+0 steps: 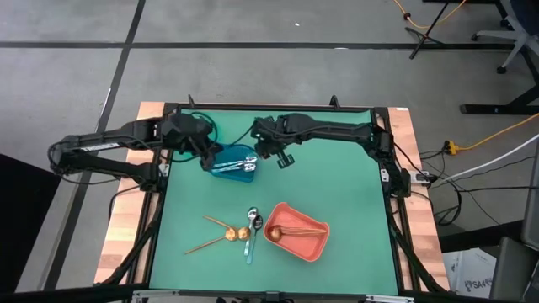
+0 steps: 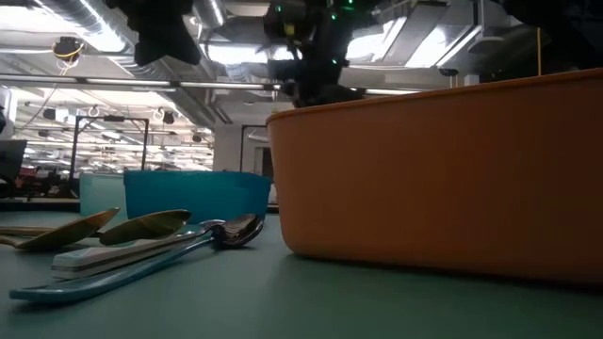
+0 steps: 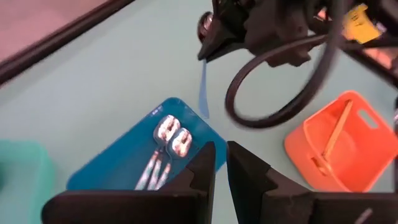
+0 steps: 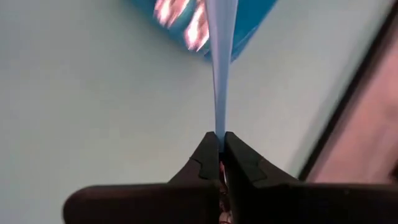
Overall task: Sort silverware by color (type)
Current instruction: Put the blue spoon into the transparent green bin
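table (image 1: 337, 194): green mat in a dark frame; you had both arms reaching over its far half.
coral bin (image 1: 296, 233): near side of the mat, right of centre, with a copper-gold spoon (image 1: 296, 231) lying in it; your low view was mostly filled by its wall.
blue bin (image 1: 233, 162): far side, between the two grippers, holding shiny silver spoons (image 3: 169, 133) side by side.
teal bin (image 3: 22, 171): just beside the blue bin, seen at the edge of your left wrist view and in your low view.
left gripper (image 3: 220, 163): above the blue bin's near edge; its fingers stood a narrow gap apart with nothing between them.
right gripper (image 4: 220, 144): just to the right of the blue bin, raised off the mat; jaws clamped tight on the end of a light-blue handle (image 4: 222, 68), which hung toward the bin's rim.
loose silverware on the mat: left of the coral bin, two copper-gold spoons (image 1: 221, 236) crossing, plus a blue-handled spoon (image 1: 250, 237) and a dark spoon (image 1: 257, 223) close together.
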### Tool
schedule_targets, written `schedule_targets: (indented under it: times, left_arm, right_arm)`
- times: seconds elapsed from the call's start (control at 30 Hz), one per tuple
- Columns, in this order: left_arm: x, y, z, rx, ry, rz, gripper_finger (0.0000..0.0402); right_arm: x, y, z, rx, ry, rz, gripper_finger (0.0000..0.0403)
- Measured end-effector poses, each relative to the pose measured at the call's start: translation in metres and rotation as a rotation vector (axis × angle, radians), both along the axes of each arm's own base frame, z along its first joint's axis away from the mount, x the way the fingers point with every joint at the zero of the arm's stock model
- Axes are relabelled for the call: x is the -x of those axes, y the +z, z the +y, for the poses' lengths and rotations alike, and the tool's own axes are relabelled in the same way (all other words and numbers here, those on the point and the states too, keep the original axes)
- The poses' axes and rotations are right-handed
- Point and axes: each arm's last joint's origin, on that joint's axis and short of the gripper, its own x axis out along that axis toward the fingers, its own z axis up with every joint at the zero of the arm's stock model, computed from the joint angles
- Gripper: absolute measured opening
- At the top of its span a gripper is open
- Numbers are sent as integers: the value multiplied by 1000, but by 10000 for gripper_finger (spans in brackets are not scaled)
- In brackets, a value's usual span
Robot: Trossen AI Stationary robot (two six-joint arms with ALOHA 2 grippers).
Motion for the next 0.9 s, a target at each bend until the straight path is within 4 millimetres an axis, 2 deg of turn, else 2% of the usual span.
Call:
schedule_targets:
  times: [0.17,0.4,0.67,0.9]
  left_arm:
    - [5,3,-1,57,50,-37,33]
    - [4,2,-1,106,91,-46,33]
    - [4,2,-1,131,113,-54,33]
    - [4,2,-1,181,155,-69,33]
  right_arm:
    - [-13,17,1,62,85,-137,0]
    - [-28,26,14,184,268,-253,0]
    - [-43,39,28,276,355,-417,0]
    - [-47,44,33,341,412,-455,0]
